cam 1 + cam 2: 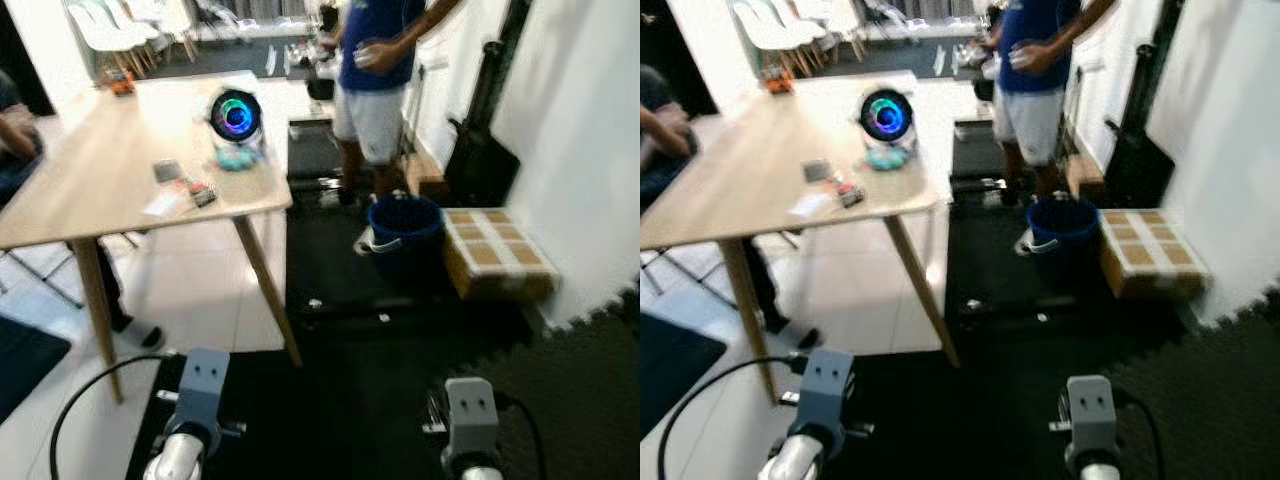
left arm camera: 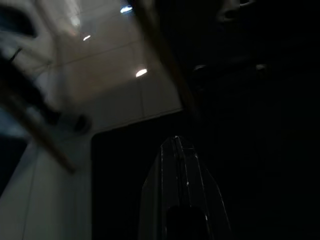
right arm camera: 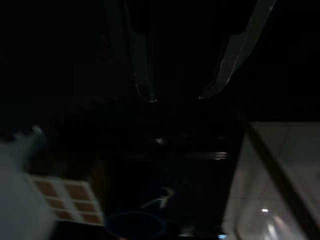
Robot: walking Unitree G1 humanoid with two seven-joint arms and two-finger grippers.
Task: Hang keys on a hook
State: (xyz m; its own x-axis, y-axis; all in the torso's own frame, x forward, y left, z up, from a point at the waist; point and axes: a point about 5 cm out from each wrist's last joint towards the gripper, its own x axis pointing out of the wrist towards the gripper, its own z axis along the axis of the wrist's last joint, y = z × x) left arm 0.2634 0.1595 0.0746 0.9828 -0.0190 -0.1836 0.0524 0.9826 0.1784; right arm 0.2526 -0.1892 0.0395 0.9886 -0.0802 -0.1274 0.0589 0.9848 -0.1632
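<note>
Small dark keys [image 1: 203, 193] lie on the wooden table [image 1: 100, 170] — blurred; right tool [image 3: 175, 97] apart, left tool's state unclear.

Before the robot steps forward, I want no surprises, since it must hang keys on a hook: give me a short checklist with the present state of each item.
1. Keys located: cannot tell; small items lie on the light wooden table, too blurred to name.
2. Hook located: cannot tell; none can be made out.
3. Path ahead: not ok; a person in a blue shirt stands by the dark blue bucket and the tiled brown box.
4. Left gripper free: ok; hangs low over the floor, fingers together, holding nothing.
5. Right gripper free: ok; fingers apart, nothing between them.
6. Table leg: ok; ahead of the left arm, apart from it.
</note>
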